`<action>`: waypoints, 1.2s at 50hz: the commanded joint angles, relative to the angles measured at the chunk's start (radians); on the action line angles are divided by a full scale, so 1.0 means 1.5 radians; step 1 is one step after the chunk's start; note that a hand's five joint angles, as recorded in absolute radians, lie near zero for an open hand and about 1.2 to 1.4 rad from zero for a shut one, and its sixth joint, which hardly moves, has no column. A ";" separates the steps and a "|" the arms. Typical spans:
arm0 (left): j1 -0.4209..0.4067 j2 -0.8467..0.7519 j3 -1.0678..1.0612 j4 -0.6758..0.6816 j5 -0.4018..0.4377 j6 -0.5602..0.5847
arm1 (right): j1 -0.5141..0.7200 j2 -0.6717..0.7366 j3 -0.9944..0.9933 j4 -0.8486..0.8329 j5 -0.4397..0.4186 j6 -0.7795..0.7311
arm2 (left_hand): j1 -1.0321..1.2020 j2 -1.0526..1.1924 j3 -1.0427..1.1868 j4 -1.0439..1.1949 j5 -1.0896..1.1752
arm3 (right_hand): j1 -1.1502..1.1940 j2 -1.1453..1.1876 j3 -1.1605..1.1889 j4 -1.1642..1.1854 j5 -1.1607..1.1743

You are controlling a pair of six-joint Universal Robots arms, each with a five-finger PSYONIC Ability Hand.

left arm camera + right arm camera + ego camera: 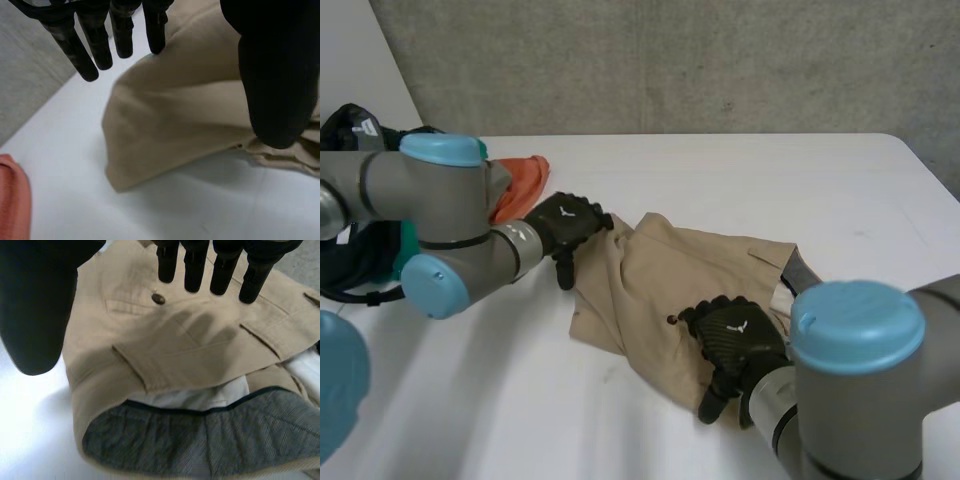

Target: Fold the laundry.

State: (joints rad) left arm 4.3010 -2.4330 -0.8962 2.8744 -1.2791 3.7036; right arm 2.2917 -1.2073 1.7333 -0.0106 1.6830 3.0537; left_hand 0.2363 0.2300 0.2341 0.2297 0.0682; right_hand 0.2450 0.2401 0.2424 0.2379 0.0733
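Note:
A pair of beige shorts (670, 280) lies crumpled in the middle of the white table (740, 180). My left hand (565, 225) hovers at the garment's far left corner, fingers straight and apart, holding nothing. In the left wrist view the beige cloth (175, 125) lies under the spread fingers (100, 47) and thumb. My right hand (735, 340) rests over the near edge by the waistband, open. The right wrist view shows the shorts (200, 345) with a back pocket, a button (158, 299) and the grey-lined waistband (210, 440) under straight fingers (192, 270).
An orange cloth (520, 185) lies at the table's left behind my left arm, its edge also beside the shorts (12, 200). A dark pile of clothes (355, 130) sits at the far left edge. The table's right and far parts are bare white surface.

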 commanded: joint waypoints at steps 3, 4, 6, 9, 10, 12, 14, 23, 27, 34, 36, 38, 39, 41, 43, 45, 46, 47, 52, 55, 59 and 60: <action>-0.026 -0.004 0.028 -0.020 -0.033 -0.028 | -0.002 0.018 0.012 -0.045 0.019 -0.033 | 0.057 0.061 0.059 0.062 0.053 | 0.706 0.709 0.707 0.710 0.704; -0.027 0.004 0.023 -0.019 -0.036 -0.035 | -0.005 0.016 0.011 -0.048 0.019 -0.037 | 0.044 0.048 0.045 0.048 0.039 | 0.767 0.770 0.769 0.772 0.765; -0.027 0.033 0.000 -0.008 -0.047 -0.055 | -0.013 0.001 0.001 -0.053 0.019 -0.051 | -0.015 -0.011 -0.013 -0.010 -0.019 | 0.767 0.771 0.769 0.772 0.766; -0.024 0.073 -0.046 0.014 -0.066 -0.077 | -0.032 -0.041 -0.014 -0.051 0.016 -0.068 | -0.031 -0.027 -0.029 -0.026 -0.035 | 0.767 0.771 0.769 0.772 0.766; -0.023 0.082 -0.058 0.022 -0.070 -0.080 | -0.036 -0.052 -0.019 -0.051 0.013 -0.073 | -0.033 -0.029 -0.031 -0.028 -0.037 | 0.767 0.771 0.769 0.772 0.766; -0.018 0.098 -0.084 0.037 -0.076 -0.085 | -0.044 -0.072 -0.027 -0.050 0.008 -0.082 | -0.041 -0.037 -0.040 -0.037 -0.045 | 0.767 0.771 0.769 0.772 0.766; -0.008 0.114 -0.115 0.059 -0.080 -0.086 | -0.051 -0.090 -0.033 -0.047 -0.007 -0.101 | -0.041 -0.037 -0.040 -0.037 -0.045 | 0.767 0.771 0.769 0.772 0.766; 0.022 0.104 -0.157 0.084 -0.047 -0.083 | -0.117 -0.105 -0.059 -0.033 -0.015 -0.118 | -0.041 -0.037 -0.040 -0.037 -0.045 | 0.767 0.771 0.769 0.772 0.766; 0.015 0.081 -0.138 0.084 -0.024 -0.086 | -0.130 -0.117 -0.063 -0.054 -0.015 -0.085 | -0.031 -0.027 -0.030 -0.027 -0.035 | 0.767 0.771 0.769 0.772 0.766; -0.027 0.012 -0.058 0.066 -0.034 -0.084 | -0.148 -0.151 -0.062 -0.069 -0.015 -0.033 | 0.078 0.082 0.080 0.083 0.074 | 0.767 0.771 0.769 0.772 0.766; -0.036 -0.005 -0.038 0.060 -0.043 -0.082 | -0.154 -0.170 -0.061 -0.067 -0.016 -0.020 | 0.141 0.145 0.142 0.145 0.137 | 0.767 0.771 0.769 0.772 0.766; -0.047 -0.024 -0.007 0.045 -0.064 -0.082 | -0.160 -0.188 -0.059 -0.070 -0.016 -0.015 | 0.396 0.400 0.397 0.400 0.391 | 0.767 0.771 0.769 0.772 0.766; -0.050 -0.029 0.001 0.040 -0.073 -0.082 | -0.165 -0.193 -0.059 -0.071 -0.017 -0.015 | 0.510 0.514 0.512 0.514 0.506 | 0.767 0.771 0.769 0.772 0.766; -0.054 -0.029 0.019 0.030 -0.096 -0.085 | -0.173 -0.202 -0.060 -0.071 -0.018 -0.017 | 0.722 0.726 0.723 0.726 0.717 | 0.767 0.771 0.769 0.772 0.766; -0.057 -0.003 0.031 0.022 -0.139 -0.092 | -0.184 -0.210 -0.062 -0.072 -0.022 -0.026 | 0.773 0.777 0.775 0.778 0.769 | 0.767 0.771 0.769 0.772 0.766; -0.057 0.031 0.028 0.019 -0.163 -0.102 | -0.194 -0.213 -0.065 -0.069 -0.027 -0.035 | 0.773 0.777 0.775 0.778 0.769 | 0.767 0.771 0.769 0.772 0.766; -0.059 0.071 0.017 0.020 -0.179 -0.113 | -0.205 -0.215 -0.071 -0.068 -0.033 -0.049 | 0.773 0.777 0.775 0.778 0.769 | 0.767 0.771 0.769 0.772 0.766; -0.060 0.098 0.007 0.022 -0.183 -0.118 | -0.210 -0.215 -0.077 -0.067 -0.037 -0.056 | 0.773 0.777 0.775 0.778 0.769 | 0.767 0.771 0.769 0.772 0.766; -0.058 0.295 -0.062 0.047 -0.167 -0.143 | -0.232 -0.221 -0.116 -0.058 -0.054 -0.097 | 0.773 0.777 0.775 0.778 0.769 | 0.767 0.771 0.769 0.772 0.766; -0.061 0.424 -0.093 0.064 -0.150 -0.151 | -0.241 -0.238 -0.151 -0.040 -0.065 -0.119 | 0.773 0.777 0.775 0.778 0.769 | 0.767 0.771 0.769 0.772 0.766; -0.058 0.497 -0.097 0.063 -0.110 -0.155 | -0.247 -0.255 -0.199 -0.009 -0.080 -0.129 | 0.773 0.777 0.775 0.778 0.769 | 0.767 0.771 0.769 0.772 0.766; -0.057 0.499 -0.093 0.059 -0.104 -0.156 | -0.248 -0.257 -0.208 -0.005 -0.083 -0.129 | 0.773 0.777 0.775 0.778 0.769 | 0.767 0.771 0.769 0.772 0.766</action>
State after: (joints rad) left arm 4.2102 -1.8329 -1.0196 2.9594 -1.5069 3.4781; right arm 1.9304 -1.5623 1.5115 -0.0712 1.5864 2.8820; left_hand 1.1452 1.1919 1.1822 1.1937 0.9921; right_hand 1.0816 1.1707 1.1716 1.1954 0.9779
